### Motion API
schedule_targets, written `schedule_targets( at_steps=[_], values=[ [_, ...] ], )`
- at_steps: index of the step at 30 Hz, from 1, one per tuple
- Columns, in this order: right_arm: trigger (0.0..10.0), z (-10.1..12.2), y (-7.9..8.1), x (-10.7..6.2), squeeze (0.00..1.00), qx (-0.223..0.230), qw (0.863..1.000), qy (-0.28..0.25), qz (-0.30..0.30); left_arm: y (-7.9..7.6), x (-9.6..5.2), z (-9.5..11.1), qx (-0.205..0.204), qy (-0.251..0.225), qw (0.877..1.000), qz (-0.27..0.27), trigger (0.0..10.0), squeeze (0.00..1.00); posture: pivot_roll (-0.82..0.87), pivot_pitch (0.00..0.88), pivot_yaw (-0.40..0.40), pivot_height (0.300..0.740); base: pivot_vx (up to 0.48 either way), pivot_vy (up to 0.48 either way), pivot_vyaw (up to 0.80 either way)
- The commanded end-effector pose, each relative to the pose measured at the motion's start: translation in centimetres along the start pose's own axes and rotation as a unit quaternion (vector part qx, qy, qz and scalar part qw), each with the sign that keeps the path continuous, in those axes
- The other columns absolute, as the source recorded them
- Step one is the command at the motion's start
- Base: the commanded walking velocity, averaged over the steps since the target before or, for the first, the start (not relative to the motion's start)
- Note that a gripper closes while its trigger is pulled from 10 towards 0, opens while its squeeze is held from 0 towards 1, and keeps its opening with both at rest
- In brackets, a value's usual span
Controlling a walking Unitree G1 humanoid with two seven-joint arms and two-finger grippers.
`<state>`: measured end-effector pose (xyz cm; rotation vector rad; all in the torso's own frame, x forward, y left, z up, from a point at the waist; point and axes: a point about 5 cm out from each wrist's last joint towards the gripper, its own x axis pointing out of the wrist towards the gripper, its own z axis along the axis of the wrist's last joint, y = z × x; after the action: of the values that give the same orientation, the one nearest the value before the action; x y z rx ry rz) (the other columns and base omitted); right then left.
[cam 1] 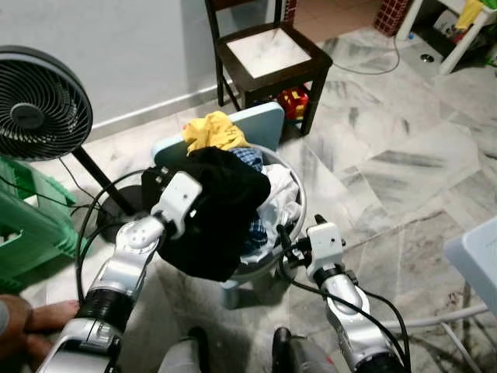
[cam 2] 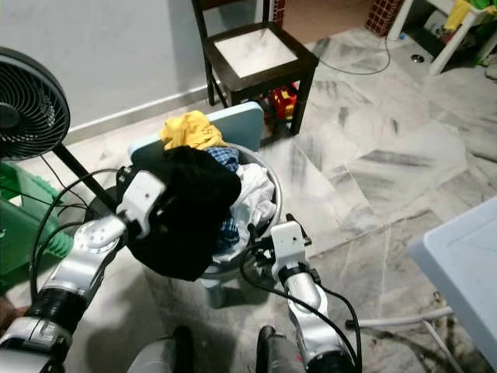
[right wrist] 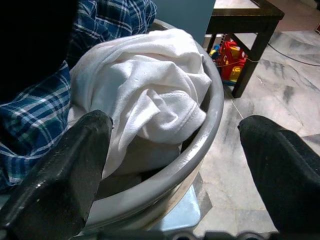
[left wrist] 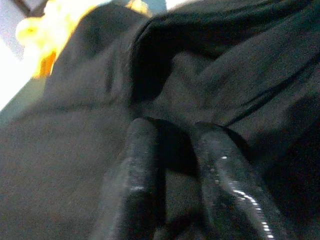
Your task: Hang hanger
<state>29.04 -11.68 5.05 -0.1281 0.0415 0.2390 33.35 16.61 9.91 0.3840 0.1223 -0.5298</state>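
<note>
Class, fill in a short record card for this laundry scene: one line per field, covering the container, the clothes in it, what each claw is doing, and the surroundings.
Container: round grey plastic basin on a pale blue plastic stool
Clothes: black garment on top; crumpled white shirt; blue checked shirt; yellow cloth
Left claw: fingers close together, pressed into the black garment
Right claw: open, at the basin's rim beside the white shirt
Surroundings: dark wooden chair; black standing fan; grey marble floor
</note>
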Motion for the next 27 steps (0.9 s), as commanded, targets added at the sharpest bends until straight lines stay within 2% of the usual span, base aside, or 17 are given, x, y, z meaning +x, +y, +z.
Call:
schedule_targets(
  at_steps=[1, 9, 11, 12, 14, 16, 17, 22, 27],
  values=[
    [10.0, -0.7, 0.2, -0.4, 0.0, 0.002, 1.0, 0.013, 0.0, -0.1, -0.9, -1.1, 0.005, 0.021, 1.0, 0.005, 0.0, 0.0, 0.0, 0.254, 0.018, 0.74, 0.0, 0.0, 0.0],
    [10.0, -0.8, 0.3, -0.4, 0.0, 0.003, 1.0, 0.014, 0.003, -0.5, -1.9, -2.1, 0.005, 0.034, 0.999, 0.015, 0.0, 0.0, 0.01, 0.255, 0.015, 0.74, 0.0, 0.0, 0.0],
    [10.0, -0.8, 0.2, -0.3, 0.0, 0.002, 1.0, 0.015, 0.003, -0.2, -2.1, -1.6, 0.017, 0.016, 0.998, 0.058, 0.0, 0.0, 0.01, 0.256, 0.014, 0.74, 0.0, 0.0, 0.0],
    [10.0, -0.8, 0.2, -0.3, 0.0, 0.002, 1.0, 0.015, 0.003, -0.1, -2.0, -1.3, 0.022, 0.007, 0.997, 0.069, 3.6, 0.0, 0.01, 0.255, 0.013, 0.74, 0.0, 0.0, 0.0],
    [10.0, -0.7, 0.2, -0.3, 0.0, 0.002, 1.0, 0.015, 0.004, 0.1, -1.8, -0.4, 0.034, -0.015, 0.995, 0.094, 10.0, 0.0, 0.01, 0.256, 0.013, 0.74, 0.0, 0.0, 0.0],
    [10.0, -0.7, 0.3, -0.3, 0.0, 0.002, 1.0, 0.015, 0.004, 0.2, -1.7, -0.2, 0.037, -0.021, 0.994, 0.099, 10.0, 0.0, 0.01, 0.256, 0.013, 0.74, 0.0, 0.0, 0.0],
    [10.0, -0.7, 0.3, -0.3, 0.0, 0.002, 1.0, 0.015, 0.004, 0.5, -1.8, 0.7, 0.046, -0.043, 0.99, 0.123, 10.0, 1.0, 0.01, 0.255, 0.013, 0.74, 0.0, 0.0, 0.0],
    [10.0, -0.7, 0.3, -0.3, 0.0, 0.002, 1.0, 0.015, 0.004, 0.1, -2.5, 1.1, 0.048, -0.067, 0.987, 0.141, 10.0, 1.0, 0.01, 0.254, 0.016, 0.74, 0.0, 0.0, 0.0],
    [10.0, -0.7, 0.3, -0.2, 0.0, 0.002, 1.0, 0.015, 0.003, -1.6, -3.5, 0.7, 0.054, -0.079, 0.987, 0.126, 10.0, 1.0, 0.01, 0.253, 0.016, 0.74, 0.0, 0.0, 0.0]
  ],
)
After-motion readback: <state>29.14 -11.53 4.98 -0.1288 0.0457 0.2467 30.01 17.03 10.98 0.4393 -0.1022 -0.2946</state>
